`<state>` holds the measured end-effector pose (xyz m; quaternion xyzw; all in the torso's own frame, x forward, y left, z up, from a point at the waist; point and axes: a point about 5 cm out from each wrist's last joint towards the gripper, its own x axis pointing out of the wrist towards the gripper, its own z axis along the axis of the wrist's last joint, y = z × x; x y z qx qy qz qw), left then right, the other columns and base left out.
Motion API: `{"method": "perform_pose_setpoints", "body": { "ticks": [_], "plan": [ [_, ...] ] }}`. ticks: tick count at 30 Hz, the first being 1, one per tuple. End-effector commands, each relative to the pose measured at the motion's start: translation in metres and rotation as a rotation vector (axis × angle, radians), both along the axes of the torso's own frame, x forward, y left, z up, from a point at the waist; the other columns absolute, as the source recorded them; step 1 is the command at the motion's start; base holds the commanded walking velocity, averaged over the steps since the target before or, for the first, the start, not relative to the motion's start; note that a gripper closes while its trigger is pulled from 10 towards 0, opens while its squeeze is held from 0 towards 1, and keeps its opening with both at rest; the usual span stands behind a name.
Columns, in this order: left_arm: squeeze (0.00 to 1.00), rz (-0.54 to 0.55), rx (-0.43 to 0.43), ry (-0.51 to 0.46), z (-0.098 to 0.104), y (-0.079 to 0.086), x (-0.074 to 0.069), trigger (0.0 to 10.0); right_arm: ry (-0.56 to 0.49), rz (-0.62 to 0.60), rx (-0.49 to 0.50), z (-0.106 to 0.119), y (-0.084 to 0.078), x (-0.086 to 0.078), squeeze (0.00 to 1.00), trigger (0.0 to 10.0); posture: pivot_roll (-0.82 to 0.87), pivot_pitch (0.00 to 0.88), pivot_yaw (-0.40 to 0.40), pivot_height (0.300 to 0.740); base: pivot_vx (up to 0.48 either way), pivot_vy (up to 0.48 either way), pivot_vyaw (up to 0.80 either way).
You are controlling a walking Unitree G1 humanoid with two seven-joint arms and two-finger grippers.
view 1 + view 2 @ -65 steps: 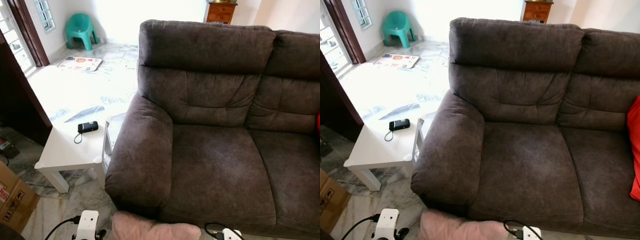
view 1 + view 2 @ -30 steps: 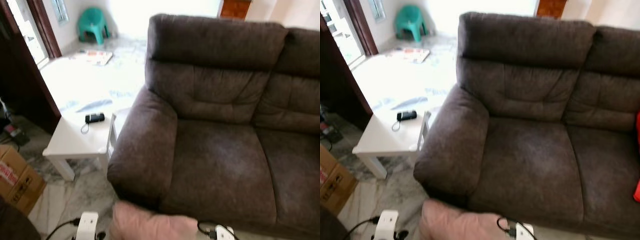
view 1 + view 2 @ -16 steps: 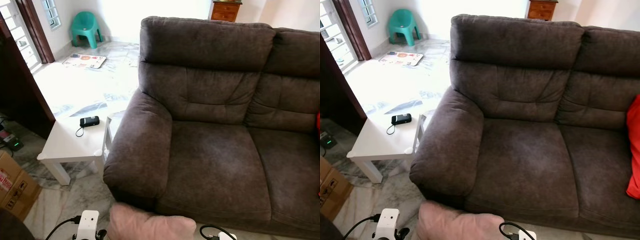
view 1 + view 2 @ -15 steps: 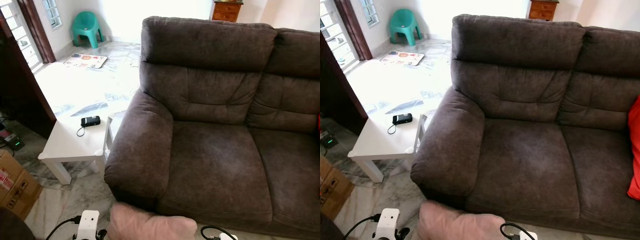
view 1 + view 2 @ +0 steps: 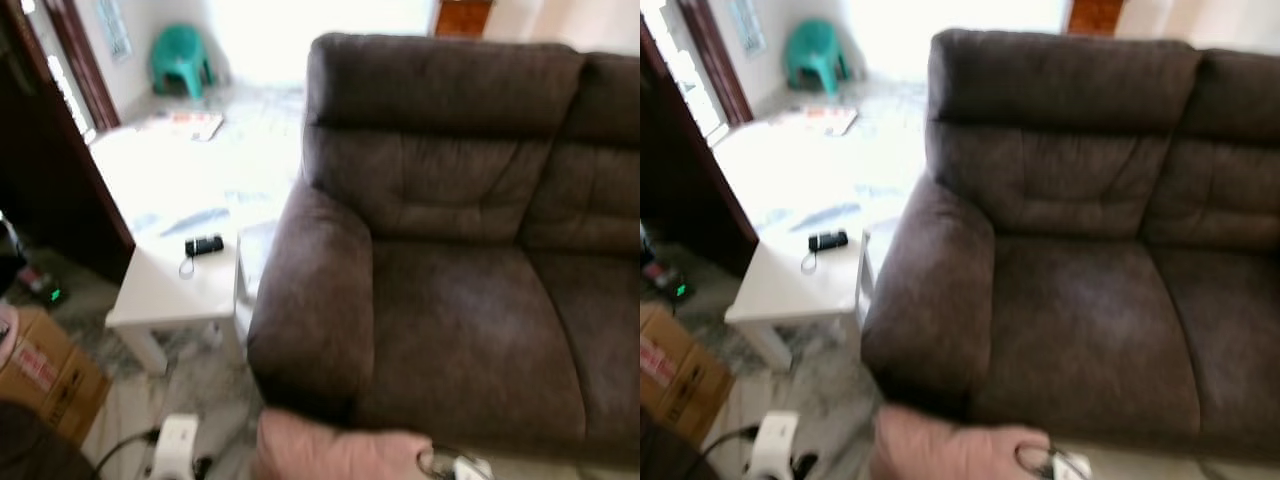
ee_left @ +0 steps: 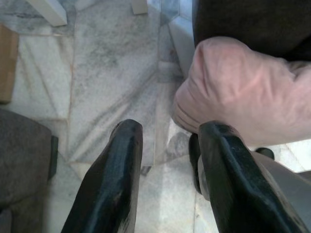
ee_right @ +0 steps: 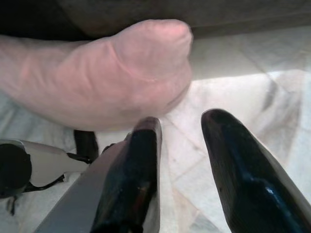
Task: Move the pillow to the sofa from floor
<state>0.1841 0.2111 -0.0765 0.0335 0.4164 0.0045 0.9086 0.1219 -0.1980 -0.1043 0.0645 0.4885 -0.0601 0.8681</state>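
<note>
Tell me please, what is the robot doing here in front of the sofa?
The robot stands facing the brown sofa with a pink pillow lying on the floor between its two arms, just in front of the seat edge. The left gripper and right gripper are at either end of the pillow, fingers open, clear of it. The pillow is not yet on the sofa.

Sofa (image 5: 450, 330) seat cushions are lying bare and open from above. Its thick left armrest (image 5: 315, 300) is bulging out and blocking the way on that side. The pink pillow (image 5: 335, 455) is sitting against the sofa's front edge, between the left gripper (image 6: 167, 141) and right gripper (image 7: 182, 128), both with fingers spread. The white side table (image 5: 175, 290) and cardboard box (image 5: 45, 375) are crowding the floor strip (image 5: 205, 385) beyond the armrest.
</note>
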Motion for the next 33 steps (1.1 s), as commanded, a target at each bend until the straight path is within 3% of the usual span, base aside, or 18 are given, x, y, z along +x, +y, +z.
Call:
{"method": "perform_pose_setpoints", "body": {
  "ticks": [1,7,14,22,28,33],
  "plan": [
    [0.0,0.005,0.01,0.001,0.0,0.004,-0.002,10.0,-0.016,-0.001,0.018,0.002,0.005,0.009,0.0,10.0,0.06,0.0,-0.044,0.74,0.0,0.0,0.0],
    [0.0,0.003,0.014,0.003,0.0,0.005,-0.002,10.0,-0.019,0.005,0.024,0.003,0.012,0.016,0.0,10.0,0.06,0.0,-0.044,0.74,0.0,0.0,0.0],
    [0.0,-0.005,0.021,0.01,0.0,0.005,-0.002,10.0,-0.028,0.019,0.039,0.005,0.033,0.028,0.0,10.0,0.06,0.0,-0.044,0.74,0.0,0.0,0.0],
    [0.0,-0.009,0.029,0.006,0.0,0.005,-0.001,10.0,-0.034,0.033,0.053,0.004,0.053,0.027,0.0,10.0,0.06,0.0,-0.043,0.74,0.0,0.0,0.0],
    [0.0,-0.012,0.039,0.004,0.001,0.006,-0.001,10.0,-0.025,0.03,0.052,0.001,0.05,0.016,0.0,10.0,0.06,0.0,-0.042,0.74,0.0,-0.194,0.0],
    [0.0,-0.01,0.038,0.005,0.0,0.006,-0.002,10.0,-0.009,0.016,0.039,-0.003,0.032,-0.002,0.0,10.0,0.06,0.0,-0.042,0.74,0.0,-0.171,0.0]
  ]
}}
